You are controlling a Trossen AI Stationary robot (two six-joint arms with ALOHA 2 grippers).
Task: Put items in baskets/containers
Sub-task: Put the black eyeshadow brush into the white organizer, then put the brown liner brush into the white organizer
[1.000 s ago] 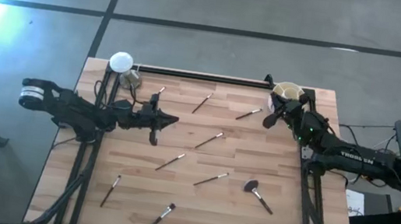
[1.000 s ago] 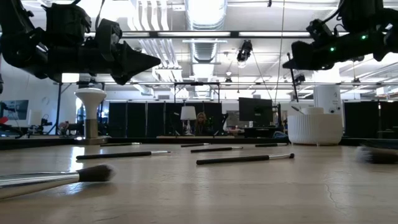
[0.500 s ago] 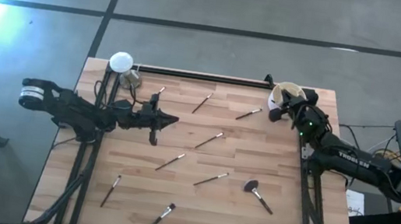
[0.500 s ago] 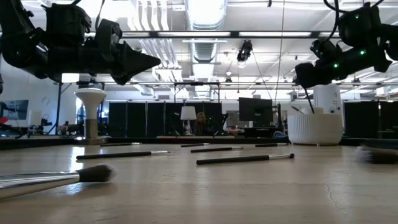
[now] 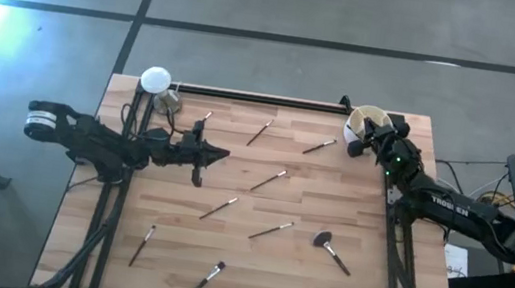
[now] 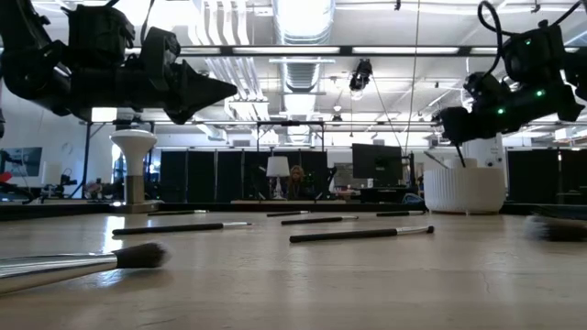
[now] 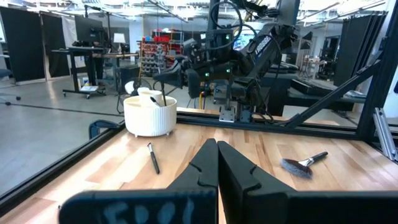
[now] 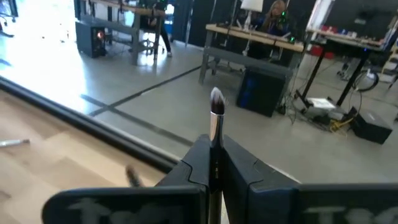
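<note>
High view: right gripper (image 5: 359, 146) has crept in to hang right at the rim of the cream cup (image 5: 369, 118) at the far right corner — a second ago it sat short of it. Reads as the drop-off step, release not yet made. Left gripper (image 5: 219, 155) waits over the left-centre of the table, unmoved. Loose brushes remain: one near the far edge (image 5: 260, 132), one beside the cup (image 5: 319, 148), a fluffy-headed brush (image 5: 330, 249) on the right, more toward the near edge. White disc on a stand (image 5: 156, 81) at the far left corner. White lettering on the right arm, too small to read surely.

Low view: the right gripper now sits lower and nearer the cup (image 6: 463, 189), a thin handle hanging from it toward the cup's top. Left gripper's tip pointed, fingers together.

Left wrist view: own fingers pressed together, nothing between them — cup already holds one brush. Blurred white marks on the gripper body, unreadable.

Right wrist view: fingers clamped on a held brush (image 8: 216, 118), bristles up. No legible text.
</note>
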